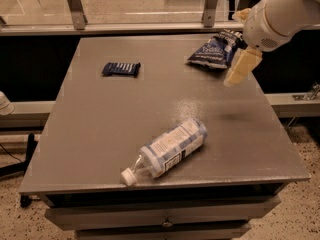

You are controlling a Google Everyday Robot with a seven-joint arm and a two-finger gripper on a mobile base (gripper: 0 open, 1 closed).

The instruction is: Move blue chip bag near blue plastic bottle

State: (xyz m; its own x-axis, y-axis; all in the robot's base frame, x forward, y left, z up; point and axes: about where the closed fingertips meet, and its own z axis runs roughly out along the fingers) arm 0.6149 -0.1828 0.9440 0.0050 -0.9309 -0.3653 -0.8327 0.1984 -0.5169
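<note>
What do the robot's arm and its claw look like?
The arm is a fat, rounded white tube. The gripper, by the chip bag at the table's far right, is pale cream. No cables or markings show.

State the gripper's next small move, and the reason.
Probably ease the gripper down and across onto the blue chip bag: it hovers at the bag's right edge, while the bag lies at the far corner of the table, well apart from the blue plastic bottle lying near the front edge.
</note>
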